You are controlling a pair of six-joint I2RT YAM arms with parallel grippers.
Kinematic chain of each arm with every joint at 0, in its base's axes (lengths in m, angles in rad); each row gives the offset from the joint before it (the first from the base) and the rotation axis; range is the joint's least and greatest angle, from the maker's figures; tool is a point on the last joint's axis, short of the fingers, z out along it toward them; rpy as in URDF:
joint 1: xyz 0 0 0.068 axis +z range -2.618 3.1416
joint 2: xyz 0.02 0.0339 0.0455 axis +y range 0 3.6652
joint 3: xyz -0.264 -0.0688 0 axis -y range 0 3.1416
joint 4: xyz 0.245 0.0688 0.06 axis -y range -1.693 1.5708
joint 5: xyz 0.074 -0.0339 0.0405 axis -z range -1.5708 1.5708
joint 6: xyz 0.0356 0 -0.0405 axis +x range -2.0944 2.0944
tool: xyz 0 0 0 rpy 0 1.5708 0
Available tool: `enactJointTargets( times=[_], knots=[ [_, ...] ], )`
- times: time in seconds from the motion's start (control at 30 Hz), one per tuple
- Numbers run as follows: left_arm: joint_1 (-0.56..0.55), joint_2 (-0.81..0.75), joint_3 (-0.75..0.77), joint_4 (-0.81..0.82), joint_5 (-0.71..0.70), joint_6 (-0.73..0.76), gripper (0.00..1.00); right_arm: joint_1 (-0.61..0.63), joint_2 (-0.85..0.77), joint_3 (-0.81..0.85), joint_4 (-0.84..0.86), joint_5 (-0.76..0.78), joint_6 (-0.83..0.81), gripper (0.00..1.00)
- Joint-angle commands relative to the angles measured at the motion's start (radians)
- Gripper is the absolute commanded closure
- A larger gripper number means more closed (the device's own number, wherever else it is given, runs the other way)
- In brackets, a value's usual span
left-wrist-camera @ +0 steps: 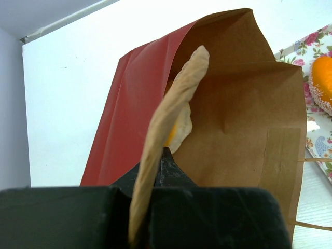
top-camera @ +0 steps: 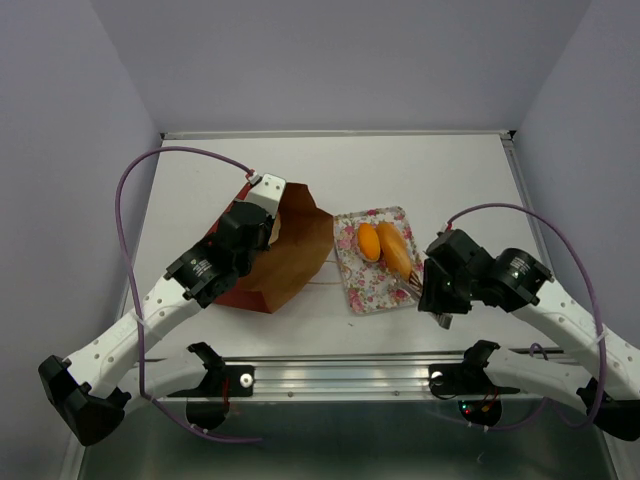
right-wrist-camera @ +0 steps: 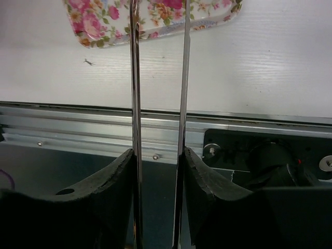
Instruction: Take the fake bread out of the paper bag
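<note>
The red-brown paper bag (top-camera: 290, 255) lies on the table left of centre, its mouth lifted at the far end. My left gripper (top-camera: 258, 215) is shut on the bag's twisted cord handle. Inside the bag (left-wrist-camera: 238, 119) a sliver of yellow bread (left-wrist-camera: 173, 137) shows behind the handle. Two orange bread pieces, one short (top-camera: 368, 241) and one elongated (top-camera: 396, 250), lie on the floral tray (top-camera: 375, 303). My right gripper (top-camera: 437, 292) stands by the tray's near right corner, part closed on metal tongs (right-wrist-camera: 135, 78) whose arms stay apart.
The floral tray's near edge shows in the right wrist view (right-wrist-camera: 104, 26), and its corner with one bread piece (left-wrist-camera: 322, 83) shows in the left wrist view. The bag's other cord handle (top-camera: 325, 283) lies toward the tray. An aluminium rail (top-camera: 340, 375) runs along the near table edge.
</note>
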Motion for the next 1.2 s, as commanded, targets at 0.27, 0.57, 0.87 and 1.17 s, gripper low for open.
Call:
enactJointTargets(
  times=[0.27,0.57,0.87,1.17],
  knots=[
    [-0.008,-0.030,0.033,0.031,-0.004,-0.009,1.00,0.006,0.043,0.333,-0.060,0.038,-0.104,0.54],
    [-0.010,-0.025,0.033,0.031,0.007,-0.012,1.00,0.006,0.034,0.353,-0.016,0.021,-0.149,0.53],
    [-0.011,-0.024,0.036,0.032,0.004,-0.013,1.00,0.006,0.118,0.310,0.377,-0.276,-0.399,0.54],
    [-0.013,-0.021,0.033,0.048,0.019,-0.018,1.00,0.006,0.290,0.217,0.751,-0.405,-0.413,0.51]
  ],
)
